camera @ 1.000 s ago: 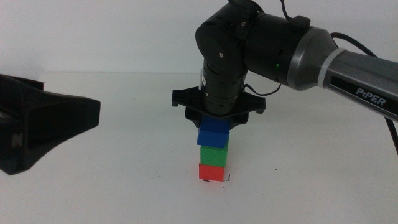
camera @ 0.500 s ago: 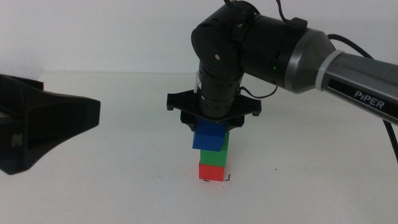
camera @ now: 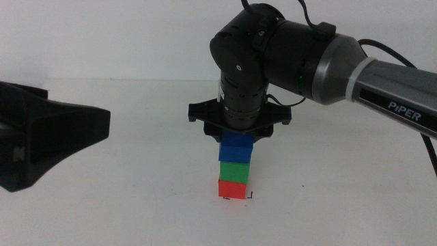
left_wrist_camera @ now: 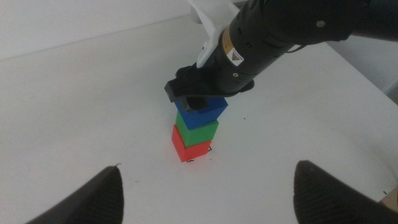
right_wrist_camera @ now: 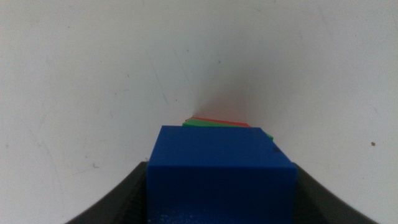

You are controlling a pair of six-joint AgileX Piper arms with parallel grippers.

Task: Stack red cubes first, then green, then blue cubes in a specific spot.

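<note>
The red cube (camera: 233, 188) sits at the bottom of a three-cube stack on the white table (camera: 136, 205), resting at the small black corner marks (camera: 251, 197), which peek out at its base. The green cube (camera: 235, 169) lies squarely on top of it, upright and closely aligned. The blue cube (camera: 235, 148) sits on the green one, topmost, turned very slightly off the others, its upper part held between the fingers of the right gripper (camera: 237, 134). All three are plain, matte and equal in size.

Blue cube's (camera: 235, 146) top under claw (camera: 235, 135)
</note>
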